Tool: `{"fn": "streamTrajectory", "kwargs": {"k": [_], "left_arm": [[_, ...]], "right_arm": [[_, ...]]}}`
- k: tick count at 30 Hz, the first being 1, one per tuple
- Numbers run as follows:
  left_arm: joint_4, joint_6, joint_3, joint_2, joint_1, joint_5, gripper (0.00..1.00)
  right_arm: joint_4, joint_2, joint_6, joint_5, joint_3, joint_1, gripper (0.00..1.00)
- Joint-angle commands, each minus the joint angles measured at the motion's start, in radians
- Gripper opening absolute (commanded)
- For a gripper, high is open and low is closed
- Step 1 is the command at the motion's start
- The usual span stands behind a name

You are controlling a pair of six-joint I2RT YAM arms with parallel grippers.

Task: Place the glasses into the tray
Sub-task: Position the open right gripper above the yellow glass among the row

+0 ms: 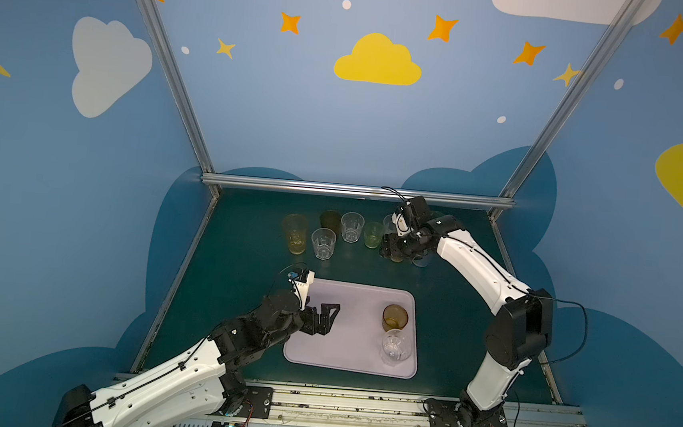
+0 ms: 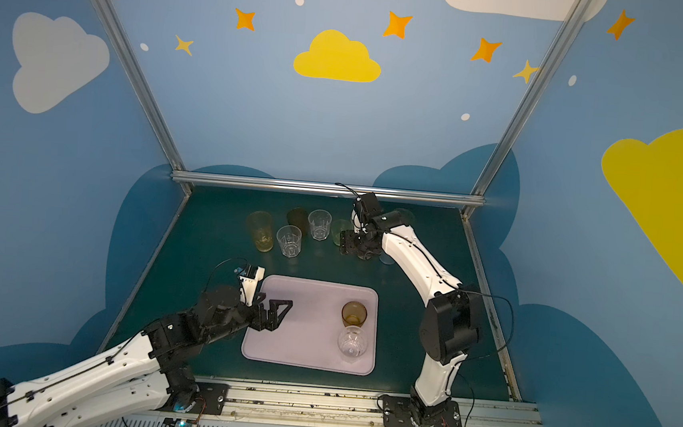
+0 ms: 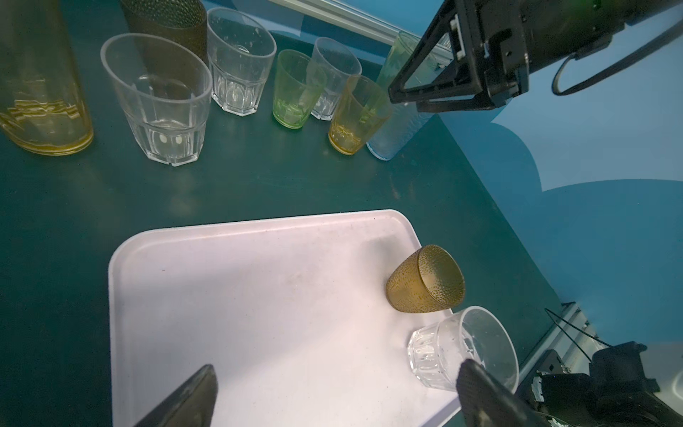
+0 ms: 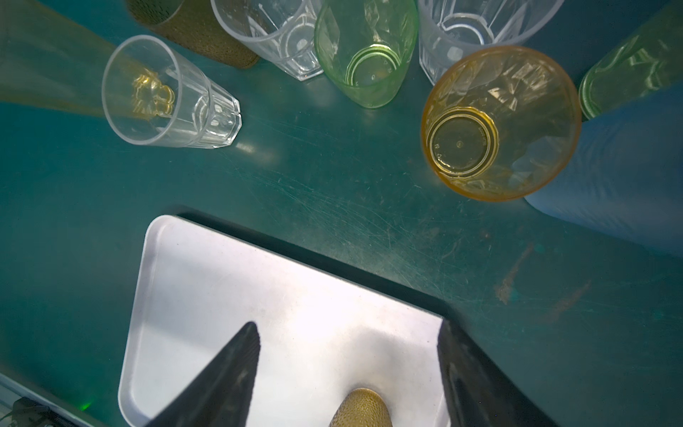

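While my left fingers (image 3: 192, 395) hang spread as wide as they go, holding nothing, the tray (image 1: 346, 348) lies right beneath them, bare on that side. Past their tips, along the tray's far short side, two glasses stand in place: a brown glass (image 1: 395, 316) and a clear glass (image 1: 396, 346), close together. Whether they touch I cannot tell.

The other nine stand on the table (image 1: 241, 298), upright and mouths up, well apart from my left fingers. My right fingers (image 4: 236, 369), wide apart and empty too, hover at that group's end, so my right arm is the nearer one. The amber glass (image 4: 499, 122) stands just beside their tips, not between them. Its long axis runs straight up, so I judge the jaws must drop around its wall. The blue glass (image 4: 628, 177) stands hard by it, the tall green (image 4: 628, 63) behind.

Farther from these fingers come the short green (image 4: 364, 55), three more clear glasses (image 4: 462, 29) (image 4: 273, 37) (image 4: 173, 96), a dark brown glass (image 4: 199, 29) and the yellow glass (image 1: 294, 234). Eleven in all: four clear, two brown, two green, one of each other colour.
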Motion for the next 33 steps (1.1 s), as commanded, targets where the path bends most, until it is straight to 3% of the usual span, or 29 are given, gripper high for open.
{"fn": "streamTrajectory", "kwargs": {"k": [1,6,10,28,33], "left_arm": [[0.03,-0.038,0.018,-0.015,0.004,0.025,1.0],[0.015,-0.095,0.034,-0.018,0.004,0.045,1.0],[0.009,-0.101,0.041,-0.018,0.004,0.056,1.0],[0.009,-0.112,0.039,0.0,0.006,0.033,1.0],[0.02,-0.112,0.05,0.021,0.008,0.039,1.0]], "right_arm": [[-0.005,0.028,0.0,-0.006,0.042,-0.004,0.75],[-0.008,0.06,-0.024,0.018,0.073,-0.005,0.71],[-0.018,0.105,-0.048,0.026,0.109,-0.01,0.51],[-0.061,0.276,-0.118,0.092,0.254,-0.037,0.43],[-0.062,0.302,-0.131,0.094,0.271,-0.039,0.31]]}}
